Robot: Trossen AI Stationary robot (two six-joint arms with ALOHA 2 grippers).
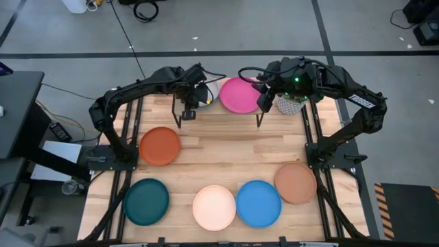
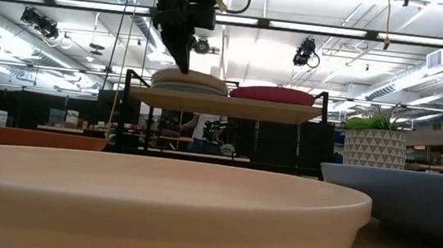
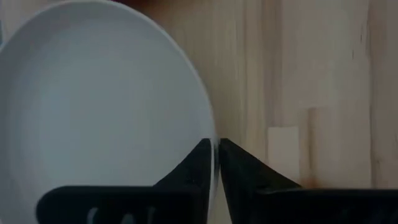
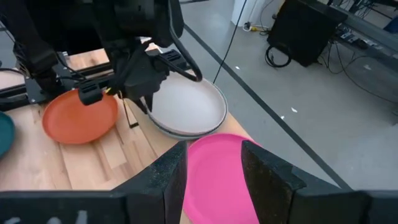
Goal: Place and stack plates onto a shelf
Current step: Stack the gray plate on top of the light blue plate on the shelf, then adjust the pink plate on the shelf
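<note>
The shelf stands at the table's far edge. On its left half lies the grey plate on top of another plate; the magenta plate lies on its right half. My left gripper is shut on the grey plate's rim and reaches down onto the stack. My right gripper is open well above the magenta plate's right edge, and I see no contact. Orange, dark teal, cream, bright blue and tan-brown plates lie flat on the table. My left gripper pinches the grey plate's rim between its two fingertips, coming from above and pointing down. The plate lies flat on the plate below it on the shelf's left half.
A patterned white pot with a green plant stands by the shelf's right end, under my right arm. Bare wood lies between the shelf and the row of plates at the near edge. The black table frame runs along both sides.
</note>
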